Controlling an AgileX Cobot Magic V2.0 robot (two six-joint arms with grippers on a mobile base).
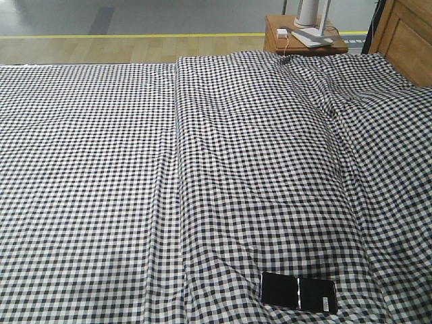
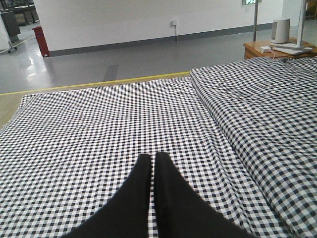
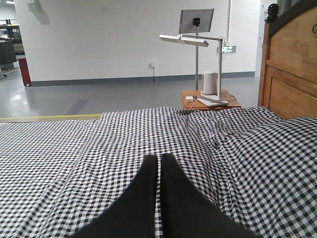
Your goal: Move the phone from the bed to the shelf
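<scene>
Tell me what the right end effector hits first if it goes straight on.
Probably the bed, whose checked sheet rises just ahead of the right end effector; depth is unclear.

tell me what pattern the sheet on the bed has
Small black-and-white gingham check covers the bed, clearest in the exterior front-facing view.

Wooden headboard [image 1: 408,40], mostly beyond right edge
</scene>
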